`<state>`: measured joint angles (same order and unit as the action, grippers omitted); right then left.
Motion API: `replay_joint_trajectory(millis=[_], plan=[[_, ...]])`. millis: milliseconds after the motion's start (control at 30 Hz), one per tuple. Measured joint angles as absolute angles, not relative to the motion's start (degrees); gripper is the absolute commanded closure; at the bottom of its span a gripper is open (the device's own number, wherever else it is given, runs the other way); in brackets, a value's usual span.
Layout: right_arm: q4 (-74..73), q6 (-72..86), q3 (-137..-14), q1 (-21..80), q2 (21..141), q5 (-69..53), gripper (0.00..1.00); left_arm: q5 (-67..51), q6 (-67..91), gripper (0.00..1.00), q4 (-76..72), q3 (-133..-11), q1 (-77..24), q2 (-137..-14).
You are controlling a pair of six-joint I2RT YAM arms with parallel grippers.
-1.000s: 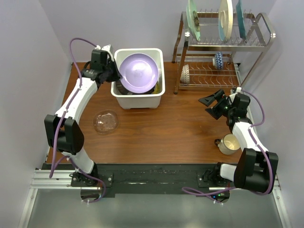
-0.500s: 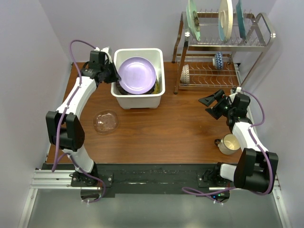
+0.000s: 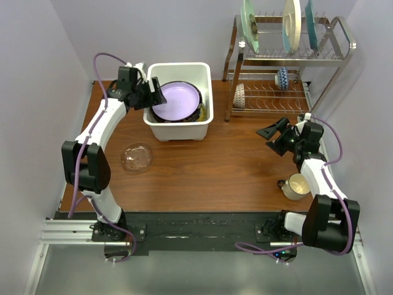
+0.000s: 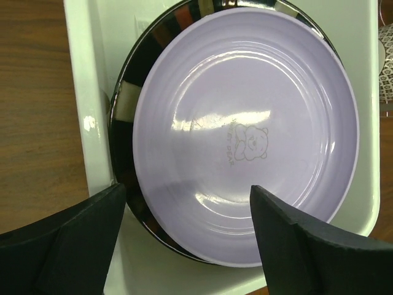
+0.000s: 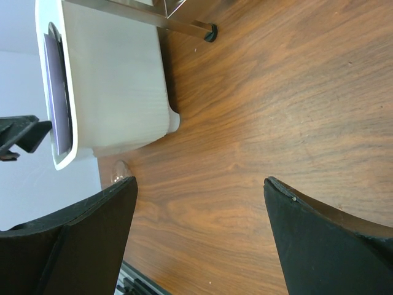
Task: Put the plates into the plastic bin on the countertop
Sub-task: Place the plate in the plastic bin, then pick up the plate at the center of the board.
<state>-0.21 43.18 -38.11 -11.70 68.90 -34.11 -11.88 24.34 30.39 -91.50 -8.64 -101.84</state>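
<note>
The lilac plate (image 3: 177,100) (image 4: 245,129) lies flat in the white plastic bin (image 3: 179,130) (image 4: 83,104), on top of a black-rimmed striped plate (image 4: 126,98). My left gripper (image 3: 151,92) (image 4: 187,193) hangs open over the bin's left side, its jaws apart above the plate's near edge and holding nothing. A clear glass plate (image 3: 136,157) rests on the countertop (image 3: 209,166) in front of the bin to the left. My right gripper (image 3: 270,136) (image 5: 199,184) hovers open above bare wood at the right, with the bin (image 5: 110,80) seen side-on far ahead.
A metal wire dish rack (image 3: 285,67) at the back right holds three large upright plates (image 3: 288,24) and two patterned cups or bowls on its lower shelf. A cream mug (image 3: 298,186) stands near my right arm. Walls close in on the left and back.
My left gripper went from shut to open and let go of the lilac plate, which dropped from tilted to flat in the bin. The right arm stayed put.
</note>
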Motion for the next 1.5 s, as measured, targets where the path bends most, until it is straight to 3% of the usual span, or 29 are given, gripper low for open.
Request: replay_joint_trajectory(millis=[200,500,900,1133,1500], plan=[[-1.21,42.24,-38.11,-11.7,68.73,-34.13,0.12,-10.7,24.08,0.02,29.54,-90.11,-8.54,-96.01],[-5.52,40.25,-40.32,-8.45,66.72,-33.54,0.12,-9.52,22.33,0.0,28.82,-90.11,-8.23,-85.3],[-8.51,38.54,-48.27,11.88,69.3,-26.37,0.14,-11.4,20.27,0.0,29.85,-84.14,-0.27,-81.47],[-8.56,38.98,-50.98,22.28,77.84,-22.81,0.14,-13.98,20.1,0.0,29.78,-77.62,5.74,-79.02],[-7.86,39.51,-65.52,39.79,95.04,-18.65,0.17,-17.04,19.94,0.0,28.53,-72.4,9.32,-78.04]])
